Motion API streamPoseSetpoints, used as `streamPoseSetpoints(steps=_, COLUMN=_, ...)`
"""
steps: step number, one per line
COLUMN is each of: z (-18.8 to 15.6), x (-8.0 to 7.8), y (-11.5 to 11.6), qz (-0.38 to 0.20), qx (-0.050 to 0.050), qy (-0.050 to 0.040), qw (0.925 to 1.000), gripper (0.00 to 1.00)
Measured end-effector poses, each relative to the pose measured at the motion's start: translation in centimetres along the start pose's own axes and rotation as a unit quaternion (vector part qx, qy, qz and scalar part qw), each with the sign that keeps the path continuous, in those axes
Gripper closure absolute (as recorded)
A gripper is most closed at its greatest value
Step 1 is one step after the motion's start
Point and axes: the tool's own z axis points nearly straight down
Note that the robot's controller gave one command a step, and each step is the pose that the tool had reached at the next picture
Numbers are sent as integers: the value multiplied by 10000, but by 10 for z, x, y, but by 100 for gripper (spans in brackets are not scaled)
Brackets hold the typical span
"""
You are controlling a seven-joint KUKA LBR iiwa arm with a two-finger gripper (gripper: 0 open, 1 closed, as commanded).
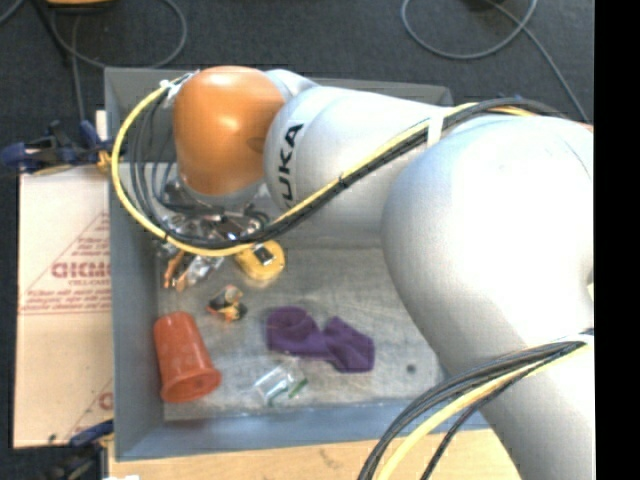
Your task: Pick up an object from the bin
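Pincer (205, 230), opening not determinable, hangs low beyond the cup (182, 358), nearest a yellow disc (262, 261) lying beyond and right of that cup; judged an approach step, so next: centre over one item, descend, close.

Bright, even light falls from above. The white arm (490, 228) gleams pale along its upper curve, and the orange wrist cover (228, 128) carries a soft highlight. Beneath them, the back-left corner of the bin (135, 388) lies in shadow, while its floor near the front edge is well lit.
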Motion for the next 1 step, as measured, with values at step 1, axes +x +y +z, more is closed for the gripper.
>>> streamPoseSetpoints(steps=1, z=-81, x=-5, y=-4, qz=19, qx=42, qy=-46, qw=10000, gripper=100)
